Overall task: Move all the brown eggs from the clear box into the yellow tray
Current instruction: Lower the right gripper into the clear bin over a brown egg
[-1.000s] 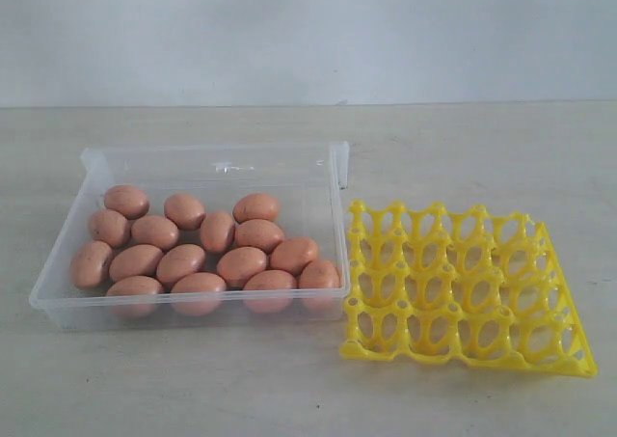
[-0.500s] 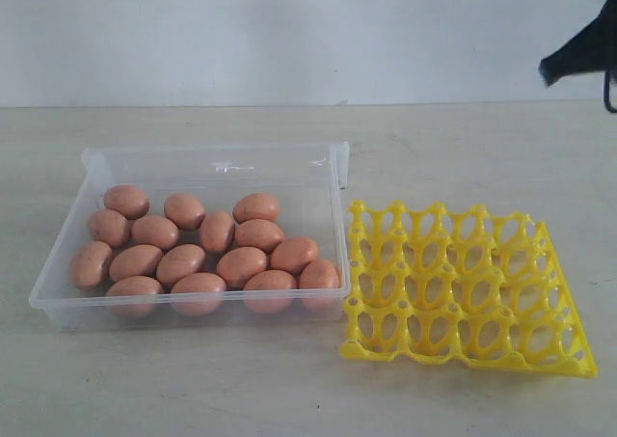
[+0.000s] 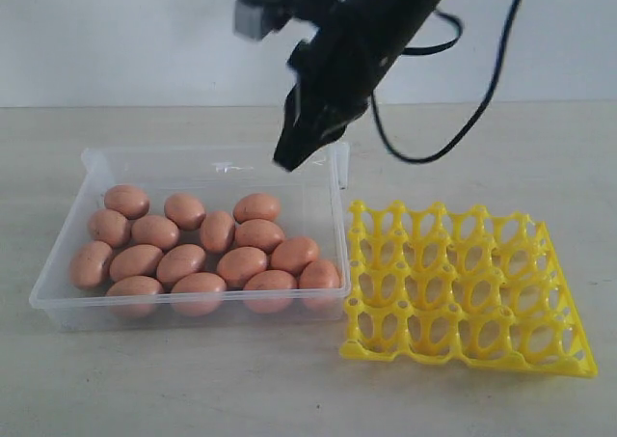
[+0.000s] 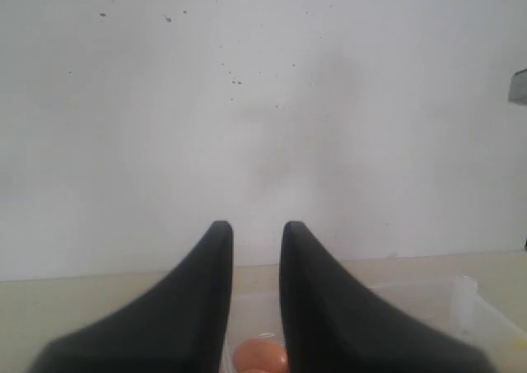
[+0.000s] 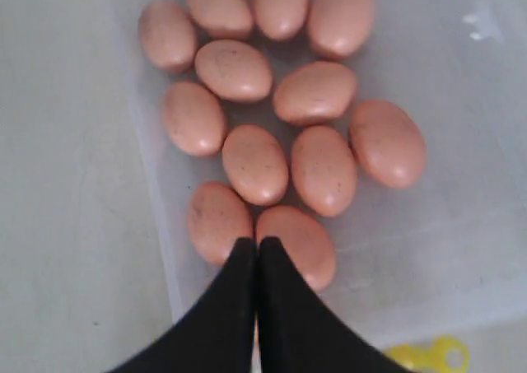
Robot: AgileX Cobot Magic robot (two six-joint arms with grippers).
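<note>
Pinkish-brown oval eggs (image 3: 241,265) packed touching across the front and middle of the shallow clear plastic box (image 3: 174,167), hardly any finger gaps. Bare floor strip along the back wall. Black right gripper (image 3: 287,159), fingers pressed together, hangs over the back-right rim. Bright yellow lattice egg tray (image 3: 453,357) sits just beside the box, cups all open from above.

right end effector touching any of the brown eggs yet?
Apart. The exterior view shows the right end effector, shut, hanging up by the back wall of the clear box, with a plain gap of bare box between its tip and the nearest brown eggs.
</note>
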